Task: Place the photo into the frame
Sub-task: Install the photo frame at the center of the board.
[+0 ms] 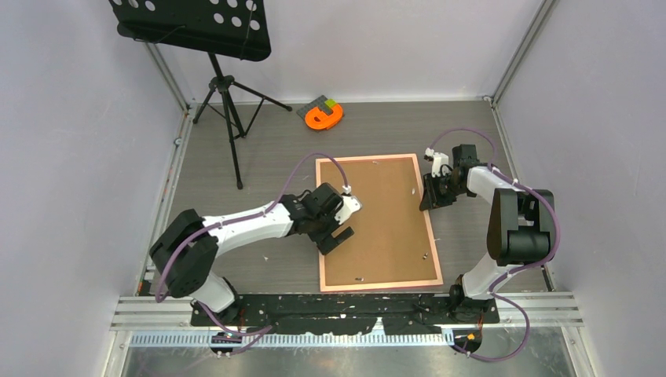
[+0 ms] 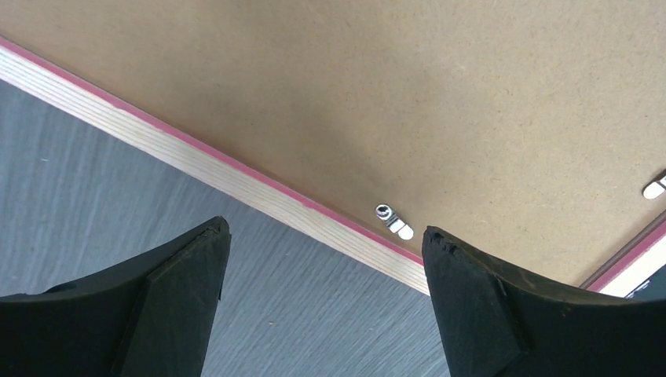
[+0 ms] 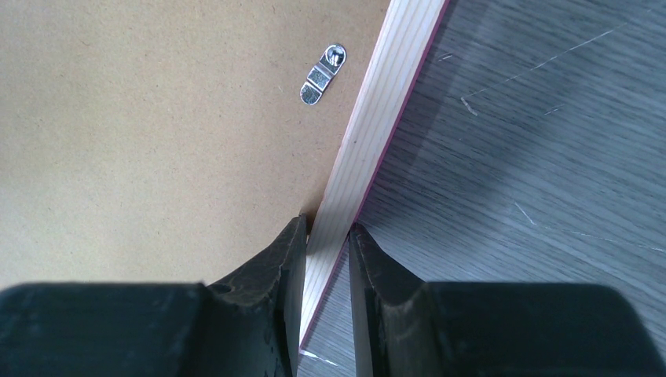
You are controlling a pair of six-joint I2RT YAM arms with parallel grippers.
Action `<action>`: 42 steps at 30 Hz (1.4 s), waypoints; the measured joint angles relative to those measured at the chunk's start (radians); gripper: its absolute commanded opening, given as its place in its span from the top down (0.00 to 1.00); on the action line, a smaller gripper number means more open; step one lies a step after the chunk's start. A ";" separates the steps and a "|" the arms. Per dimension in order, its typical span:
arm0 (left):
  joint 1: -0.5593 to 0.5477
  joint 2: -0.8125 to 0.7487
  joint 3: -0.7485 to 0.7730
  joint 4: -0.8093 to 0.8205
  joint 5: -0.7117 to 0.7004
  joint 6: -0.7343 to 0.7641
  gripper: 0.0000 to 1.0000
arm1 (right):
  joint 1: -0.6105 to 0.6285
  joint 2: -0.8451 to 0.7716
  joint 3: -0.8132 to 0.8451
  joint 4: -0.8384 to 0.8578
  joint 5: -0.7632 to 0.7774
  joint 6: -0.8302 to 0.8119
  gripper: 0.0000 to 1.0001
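- Left: your left gripper (image 1: 336, 237) hangs over the left side of the frame (image 2: 196, 161). Its jaws are wide apart and hold nothing. In the left wrist view a small metal clip (image 2: 393, 221) lies between the fingertips, just beside the pale wood rail.
- Centre: the frame lies flat, back side up, on the grey table (image 1: 259, 157). A brown backing board (image 1: 377, 220) fills its whole opening.
- Photo: it is not visible in any view. It does not lie on the table beside the frame, so it most likely sits under the board already, though the pictures cannot confirm this.
- Right: your right gripper (image 1: 434, 192) is clamped on the right rail of the frame. In the right wrist view one finger sits on the board side and the other on the table side. A second clip (image 3: 323, 73) lies on the board near that rail, turned roughly along it.
- Step in hand, as judged: fastening the back, clip by clip, while the right side pins the frame in place.
- Next move: lower the left gripper until one fingertip meets the clip, then swing the clip against the rail. Press lightly, because the clip is small and a hard push could shift the board. Hold the right clamp firm so the frame does not slide.
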 measured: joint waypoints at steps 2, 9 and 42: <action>-0.008 0.016 0.000 -0.013 0.002 -0.014 0.10 | 0.000 0.000 0.000 0.000 0.000 0.000 0.94; -0.034 0.058 0.013 -0.058 0.002 -0.044 0.14 | 0.000 0.000 -0.001 0.002 0.000 0.002 0.94; -0.037 0.119 0.064 -0.086 -0.042 -0.066 0.26 | 0.000 -0.002 -0.005 0.007 -0.001 0.004 0.94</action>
